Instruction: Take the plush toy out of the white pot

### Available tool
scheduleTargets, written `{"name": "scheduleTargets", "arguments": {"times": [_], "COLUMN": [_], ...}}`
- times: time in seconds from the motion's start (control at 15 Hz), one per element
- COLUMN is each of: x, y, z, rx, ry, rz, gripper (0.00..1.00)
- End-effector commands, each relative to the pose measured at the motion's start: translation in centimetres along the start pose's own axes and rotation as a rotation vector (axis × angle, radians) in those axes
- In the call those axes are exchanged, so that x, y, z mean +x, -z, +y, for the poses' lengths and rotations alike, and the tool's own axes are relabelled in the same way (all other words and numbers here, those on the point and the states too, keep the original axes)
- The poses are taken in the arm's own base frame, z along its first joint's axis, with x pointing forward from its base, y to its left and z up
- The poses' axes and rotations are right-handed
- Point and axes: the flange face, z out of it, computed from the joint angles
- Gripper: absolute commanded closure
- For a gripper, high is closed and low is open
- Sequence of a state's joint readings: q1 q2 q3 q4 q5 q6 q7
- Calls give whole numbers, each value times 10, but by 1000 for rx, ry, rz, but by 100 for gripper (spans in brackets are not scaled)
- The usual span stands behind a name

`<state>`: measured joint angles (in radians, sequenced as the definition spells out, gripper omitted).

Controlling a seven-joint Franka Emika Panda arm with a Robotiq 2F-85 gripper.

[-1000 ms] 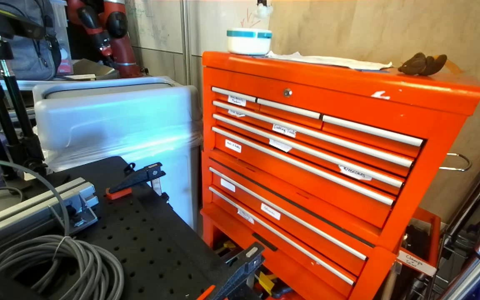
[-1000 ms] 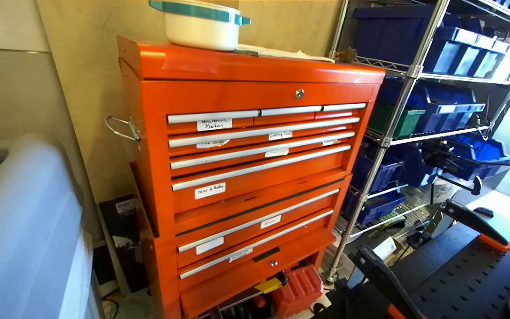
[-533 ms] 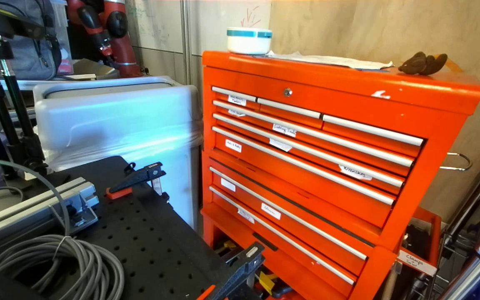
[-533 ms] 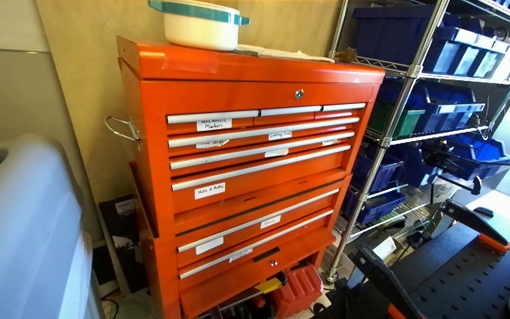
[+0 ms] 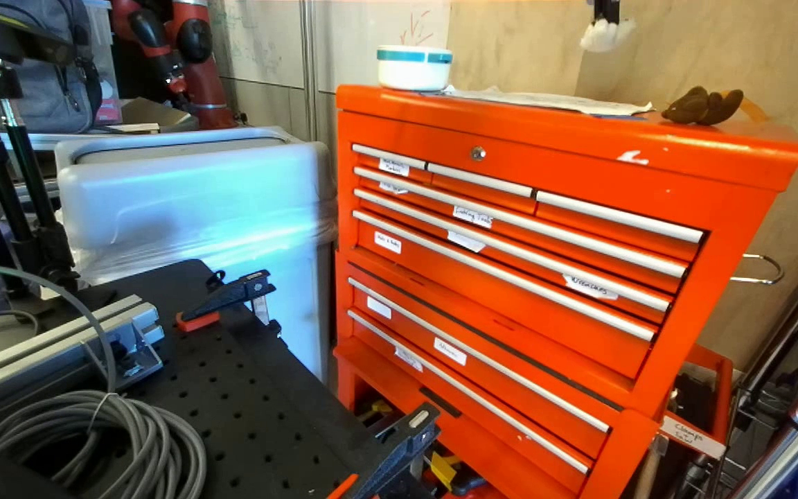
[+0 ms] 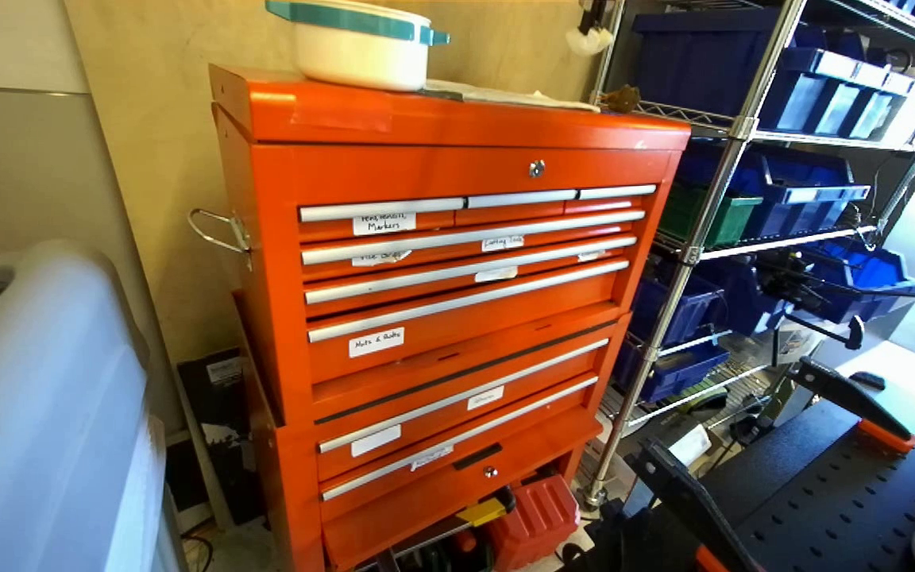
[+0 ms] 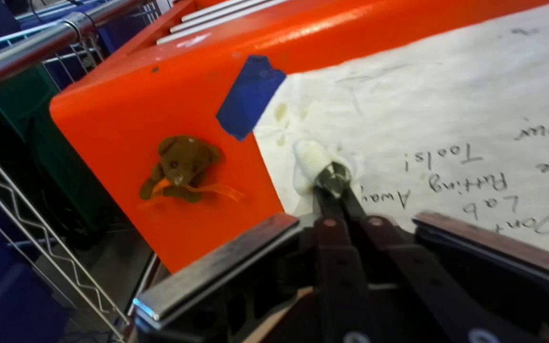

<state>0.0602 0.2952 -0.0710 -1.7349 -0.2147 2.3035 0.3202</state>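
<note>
Holds a small white plush toy [image 7: 310, 155] in the claw [image 7: 334, 183], clamped together on it. Hangs in the air, out of the teal-banded white pot [image 5: 414, 75], higher than the counter [image 7: 184, 105]; in an exterior view, well apart from the pot, between two and three o'clock from it. Looks soft and fluffy, white tending to cream, with rounded edges; in the wrist view, pushes one plump lobe toward ten or eleven o'clock from the claw. Too blurred to make out finer features. Shows, at nine o'clock from the toy, a brown teddy bear [image 7: 186, 161] with an orange ribbon [image 7: 224, 191], resting on the counter.

Also shows, in the wrist view, a white paper [image 7: 398, 95] with blue tape [image 7: 250, 97] at its corner, between ten and eleven o'clock from the toy. Reads there, upside down and in part: "Don't", "Lab", "Putting Away", "Your", "Tools!".

In an exterior view, reads on the drawer labels [image 6: 378, 342] of the tool chest [image 6: 442, 171]: "Pens, Pencils, Markers" toward eleven o'clock of its front, "Cutting Tools" toward one, "Nuts & Bolts" near nine. In an exterior view, reads "Wrenches" on a torn label [image 5: 589, 286] at three o'clock and "Clamps + Saw" on a side label [image 5: 691, 436] between four and five.
</note>
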Motion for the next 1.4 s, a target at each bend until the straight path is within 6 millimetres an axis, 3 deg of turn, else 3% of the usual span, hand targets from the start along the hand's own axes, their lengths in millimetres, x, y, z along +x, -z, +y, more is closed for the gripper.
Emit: {"name": "scheduleTargets", "arguments": {"times": [0.0,0.27,0.73,0.8,0.93,1.33], "x": [-28,-43,-49,-49,-52,-42], "y": [-23,-43,-50,-51,-50,-7], "z": [-1,-16,-37,-38,-40,-31], "rx": [-47,-74,-98,-109,-124,-40], "ry": [-27,-33,-172,-189,-207,-221], "rz": [-2,16,147,161,158,139], "gripper": [99,99,96,71,66,23]}}
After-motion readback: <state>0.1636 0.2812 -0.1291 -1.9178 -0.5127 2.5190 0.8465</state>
